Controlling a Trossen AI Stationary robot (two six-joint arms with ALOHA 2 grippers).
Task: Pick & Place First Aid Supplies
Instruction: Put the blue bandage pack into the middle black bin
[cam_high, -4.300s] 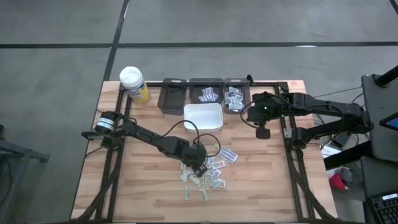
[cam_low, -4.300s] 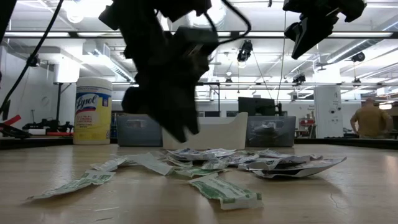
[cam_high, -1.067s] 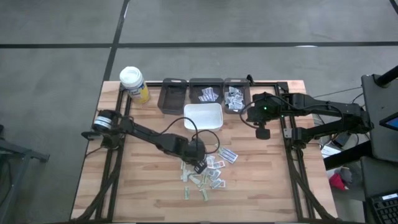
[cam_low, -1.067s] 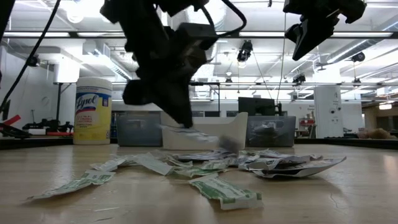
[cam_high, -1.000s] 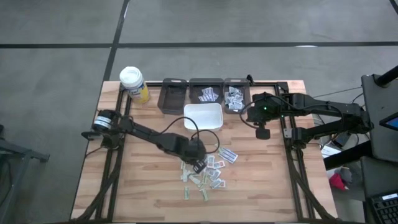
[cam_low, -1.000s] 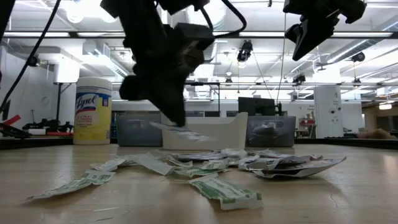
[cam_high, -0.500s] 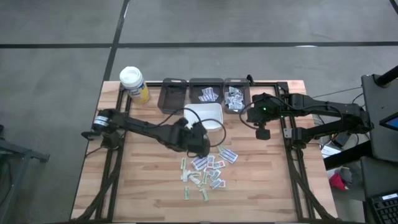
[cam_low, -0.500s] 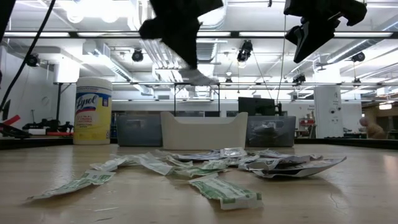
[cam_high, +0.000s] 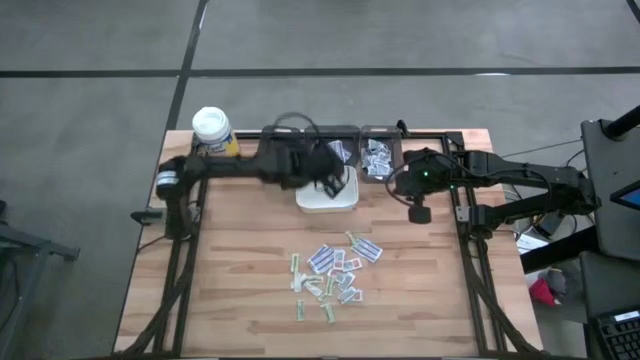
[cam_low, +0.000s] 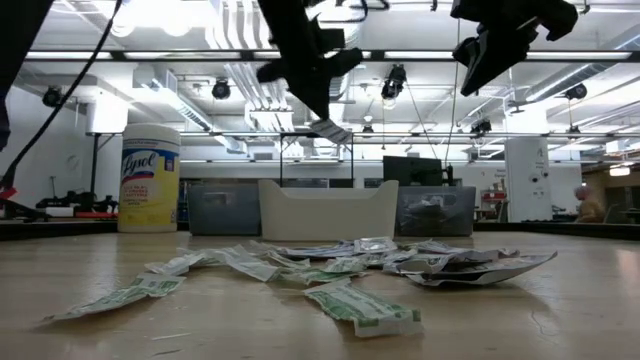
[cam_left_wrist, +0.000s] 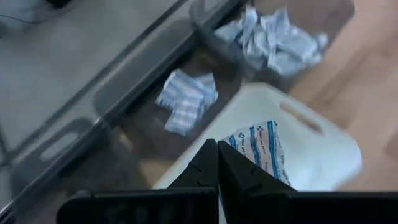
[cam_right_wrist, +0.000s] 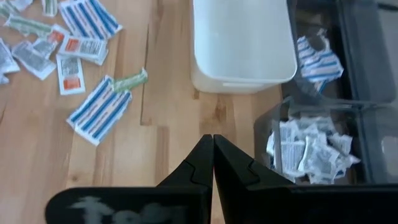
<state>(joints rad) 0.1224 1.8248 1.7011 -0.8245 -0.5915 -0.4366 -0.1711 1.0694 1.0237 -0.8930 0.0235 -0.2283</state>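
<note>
The wooden table (cam_high: 230, 260) carried a row of three dark bins along its far edge, a white tub (cam_high: 327, 197) just in front of them, and a yellow bottle (cam_high: 214, 134) with a white cap at the far left corner. The left gripper (cam_high: 330, 172) hung above the far edge of the white tub, its fingers pinched tight on a blue-printed white packet (cam_left_wrist: 260, 148). The right gripper (cam_high: 422, 212) waited to the right of the tub, above the table, its fingers pressed together with nothing between them. The middle bin (cam_right_wrist: 323, 59) held a few blue-striped packets and the right bin (cam_right_wrist: 314, 149) a heap of white ones. The remaining loose packets (cam_high: 335, 270) lay scattered on the table nearer the front.
</note>
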